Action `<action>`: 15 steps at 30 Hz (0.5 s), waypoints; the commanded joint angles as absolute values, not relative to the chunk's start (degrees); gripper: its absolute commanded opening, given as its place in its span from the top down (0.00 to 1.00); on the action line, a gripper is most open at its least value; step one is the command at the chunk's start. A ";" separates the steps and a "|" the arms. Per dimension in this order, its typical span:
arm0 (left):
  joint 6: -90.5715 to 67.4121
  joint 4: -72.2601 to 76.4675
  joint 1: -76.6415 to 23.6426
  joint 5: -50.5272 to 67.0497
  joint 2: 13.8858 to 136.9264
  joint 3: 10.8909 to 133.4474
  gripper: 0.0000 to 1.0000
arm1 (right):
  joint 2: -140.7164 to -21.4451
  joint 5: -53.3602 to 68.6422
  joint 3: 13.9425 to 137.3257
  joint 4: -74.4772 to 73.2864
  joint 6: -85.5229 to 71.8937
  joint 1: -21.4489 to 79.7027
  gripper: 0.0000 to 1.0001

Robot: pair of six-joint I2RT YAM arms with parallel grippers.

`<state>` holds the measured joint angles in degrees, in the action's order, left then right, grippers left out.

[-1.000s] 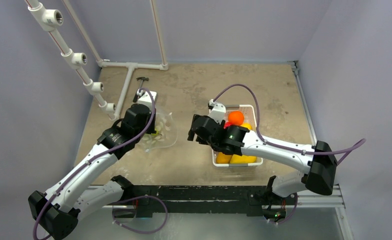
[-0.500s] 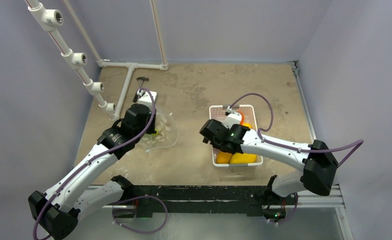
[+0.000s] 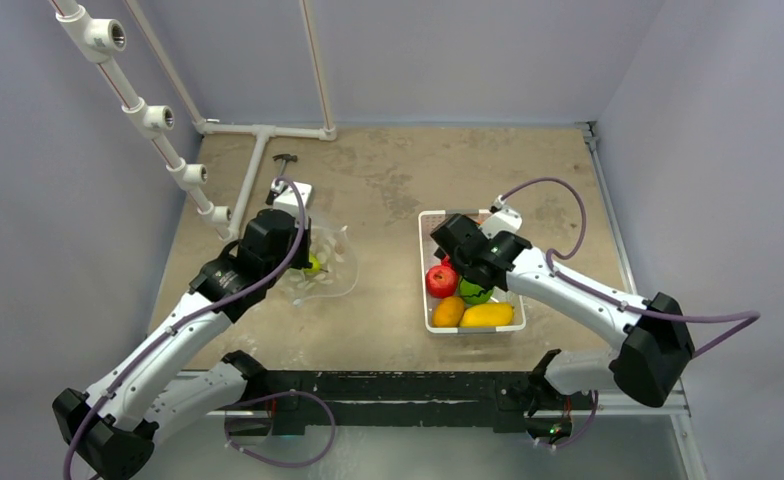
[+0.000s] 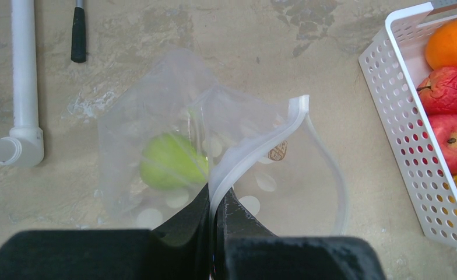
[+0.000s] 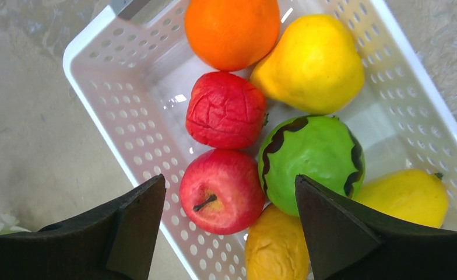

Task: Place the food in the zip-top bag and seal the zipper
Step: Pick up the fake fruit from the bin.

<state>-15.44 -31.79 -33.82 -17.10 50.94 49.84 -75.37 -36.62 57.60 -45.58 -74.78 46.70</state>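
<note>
We log left gripper (image 4: 216,198), jaws pinched tight on the zipper (image 4: 255,149), zip-top bag (image 4: 150,99) holding one green fruit (image 4: 171,162), right gripper (image 5: 229,185), jaws spread wide, empty, over the basket (image 5: 124,125).

Bright and even throughout, softly lit from above. Only faint, blurred shadows under the arms (image 3: 168,340) on the table (image 3: 388,180). Small white glare on the orange (image 5: 232,29) and the floor of the basket (image 5: 127,134). Sharp on the fruit (image 5: 220,189), soft and almost black on the near fingers (image 5: 133,233). Milky through the bag (image 4: 156,116).

Green fruit (image 4: 171,162) inside open dotted bag (image 4: 137,111)
</note>
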 commanded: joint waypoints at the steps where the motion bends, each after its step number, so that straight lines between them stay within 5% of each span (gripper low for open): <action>1: -15.56 -29.35 -33.84 -15.96 49.68 49.78 1.00 | -75.27 -40.25 58.42 -46.41 -74.48 44.37 0.16; 15: -15.53 -29.27 -33.84 -15.21 48.89 49.71 1.00 | -84.45 -38.61 62.24 -33.42 -61.36 39.37 0.17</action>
